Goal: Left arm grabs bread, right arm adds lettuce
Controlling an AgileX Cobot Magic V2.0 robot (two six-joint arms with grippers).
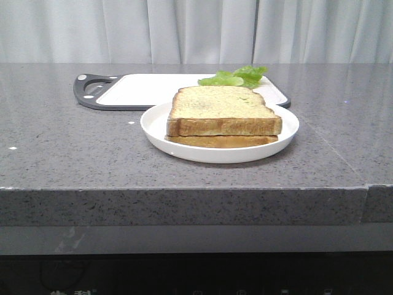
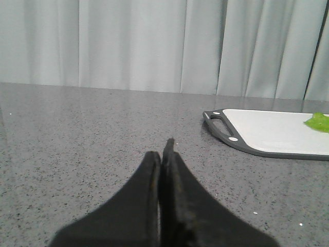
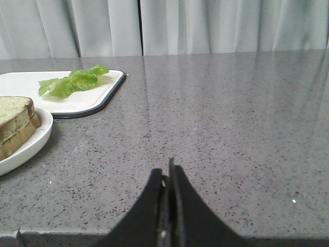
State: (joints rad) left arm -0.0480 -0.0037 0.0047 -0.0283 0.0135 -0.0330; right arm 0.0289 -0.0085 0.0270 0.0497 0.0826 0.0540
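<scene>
A thick slice of bread [image 1: 222, 112] lies on top of a thinner slice [image 1: 221, 141] on a white plate [image 1: 158, 126] in the middle of the counter. It also shows in the right wrist view [image 3: 15, 121]. Green lettuce [image 1: 236, 76] lies on the white cutting board [image 1: 147, 89] behind the plate, and shows in the right wrist view [image 3: 74, 81] and at the edge of the left wrist view [image 2: 318, 122]. My left gripper [image 2: 163, 150] is shut and empty over bare counter, left of the board. My right gripper [image 3: 165, 172] is shut and empty near the counter's front edge, right of the plate. Neither arm shows in the front view.
The cutting board has a dark grey rim and a handle [image 1: 92, 89] at its left end [image 2: 222, 126]. The grey speckled counter [image 1: 73, 160] has a front edge [image 1: 184, 190] close to the plate. Pale curtains [image 1: 196, 31] hang behind.
</scene>
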